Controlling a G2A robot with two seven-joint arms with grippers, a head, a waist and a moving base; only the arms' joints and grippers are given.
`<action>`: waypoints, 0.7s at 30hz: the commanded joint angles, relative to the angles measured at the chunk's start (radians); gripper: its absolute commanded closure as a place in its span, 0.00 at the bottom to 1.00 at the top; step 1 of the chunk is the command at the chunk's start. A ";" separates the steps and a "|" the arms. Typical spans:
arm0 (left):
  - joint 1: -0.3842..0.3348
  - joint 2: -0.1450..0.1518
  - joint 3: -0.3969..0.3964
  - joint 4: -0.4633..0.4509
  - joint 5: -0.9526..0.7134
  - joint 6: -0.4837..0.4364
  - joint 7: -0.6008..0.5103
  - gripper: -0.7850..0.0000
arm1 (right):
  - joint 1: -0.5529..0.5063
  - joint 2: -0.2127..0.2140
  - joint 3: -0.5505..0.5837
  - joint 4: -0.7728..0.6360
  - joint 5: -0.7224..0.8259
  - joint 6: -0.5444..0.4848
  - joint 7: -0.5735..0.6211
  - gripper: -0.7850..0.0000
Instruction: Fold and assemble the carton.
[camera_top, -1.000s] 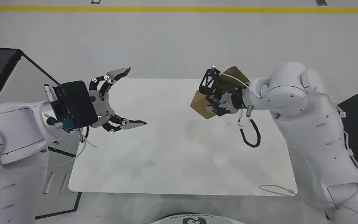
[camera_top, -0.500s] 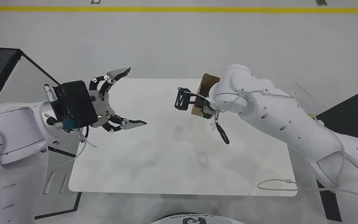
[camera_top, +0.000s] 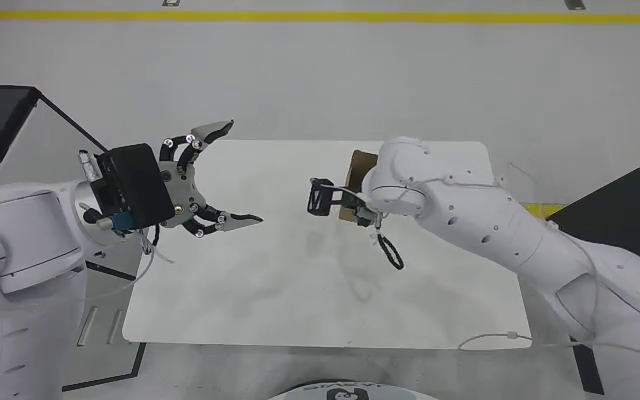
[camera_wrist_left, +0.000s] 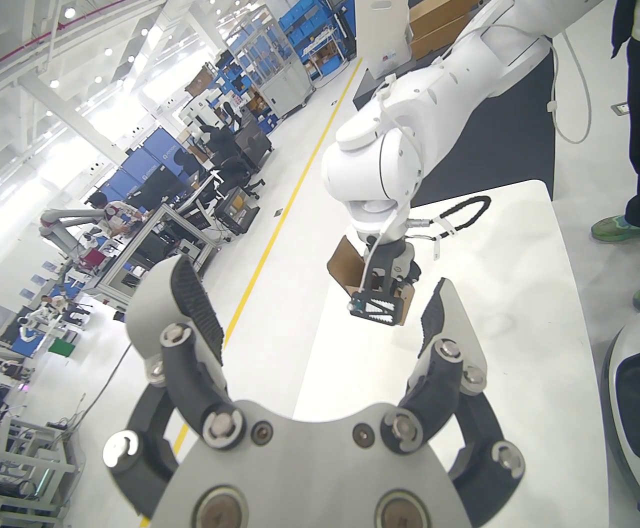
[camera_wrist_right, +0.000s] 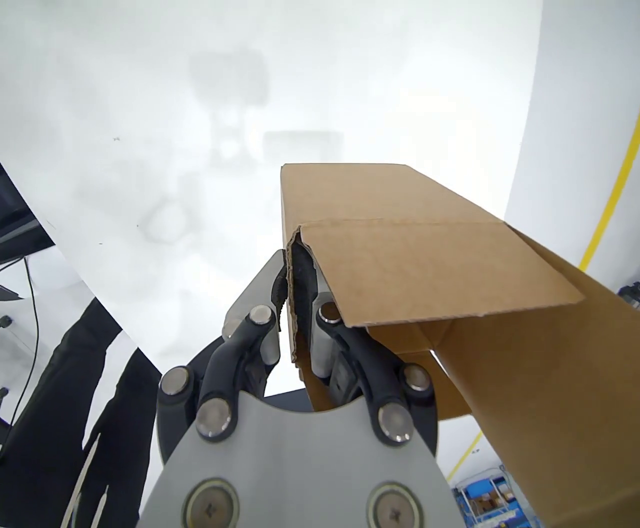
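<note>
Carton (camera_wrist_right: 400, 250), brown and part-folded, hangs over the far middle of the tabletop (camera_top: 300, 290). As far as I can judge it is off the surface, with one loose flap bent across its open end. I read the step in hand as lowering it to set it down on the tabletop. To do that well I would bring the carton down squarely and go slowly. I would also watch the pinch, since the board edge there looks ragged and could tear or buckle. My right tool (camera_wrist_right: 295, 280) is clamped on one wall edge of the carton, fingers drawn together with the cardboard between them. My left tool (camera_top: 240, 172) is spread wide and holds nothing. It hovers at the tabletop's left side, facing the carton and well apart from it
</note>
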 joint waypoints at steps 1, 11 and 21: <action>0.000 0.000 0.000 0.000 0.000 0.000 0.000 0.00 | -0.001 -0.015 -0.027 0.013 -0.013 0.000 0.000 1.00; 0.000 0.000 0.000 0.000 0.000 0.000 0.000 0.00 | 0.003 -0.048 -0.064 0.028 -0.039 0.028 0.004 1.00; 0.000 0.000 0.000 0.000 0.000 0.000 0.000 0.00 | 0.003 -0.048 -0.064 0.028 -0.039 0.028 0.004 1.00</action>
